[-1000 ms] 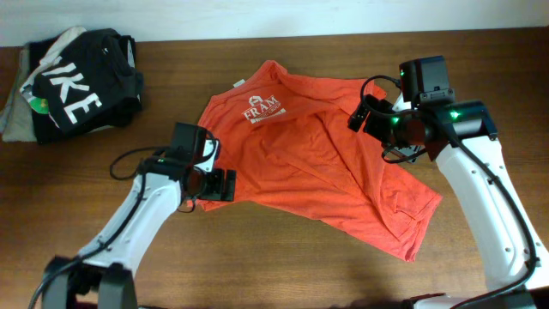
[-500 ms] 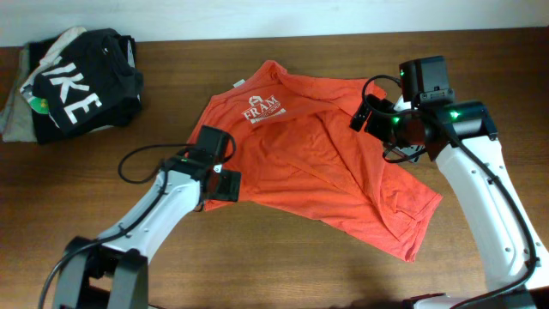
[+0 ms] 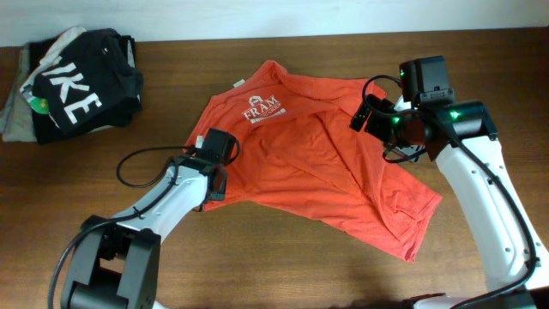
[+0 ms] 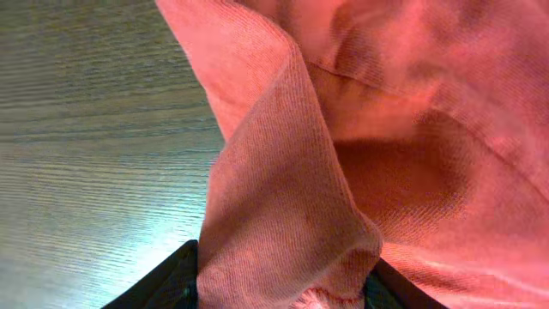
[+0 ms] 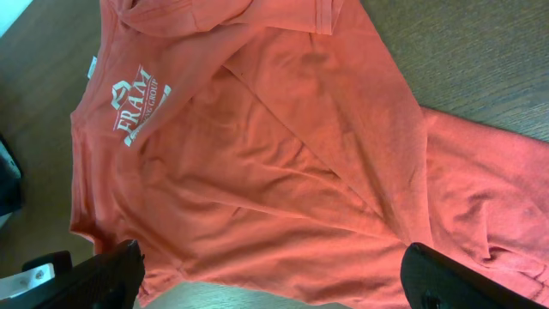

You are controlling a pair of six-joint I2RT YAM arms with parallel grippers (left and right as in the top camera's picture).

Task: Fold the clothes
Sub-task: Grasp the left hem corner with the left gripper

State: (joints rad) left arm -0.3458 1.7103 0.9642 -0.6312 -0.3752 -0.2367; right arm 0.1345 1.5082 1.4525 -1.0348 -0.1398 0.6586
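The clothes, a red-orange T-shirt [image 3: 309, 163] with a white chest logo [image 3: 264, 110], lies spread and creased across the middle of the wooden table [image 3: 257, 275]. My left gripper [image 3: 216, 180] is at the shirt's near left edge. In the left wrist view a bunched fold of the fabric [image 4: 283, 206] fills the gap between the black fingers [image 4: 176, 283] of the left gripper [image 4: 285, 287], pressed against both. My right gripper [image 3: 364, 112] hovers above the shirt's right side. Its open jaws [image 5: 279, 270] stand wide with nothing between them, and the shirt [image 5: 283, 146] lies well below.
A black garment with big white letters [image 3: 81, 86] is heaped at the far left on a grey-beige garment [image 3: 15, 116]. The left arm's cable [image 3: 137, 159] loops over the table beside that arm. Bare wood lies along the near edge.
My left gripper came down onto the shirt's left edge and its jaws came in on a fold of fabric. The right arm and the shirt's lie have not changed.
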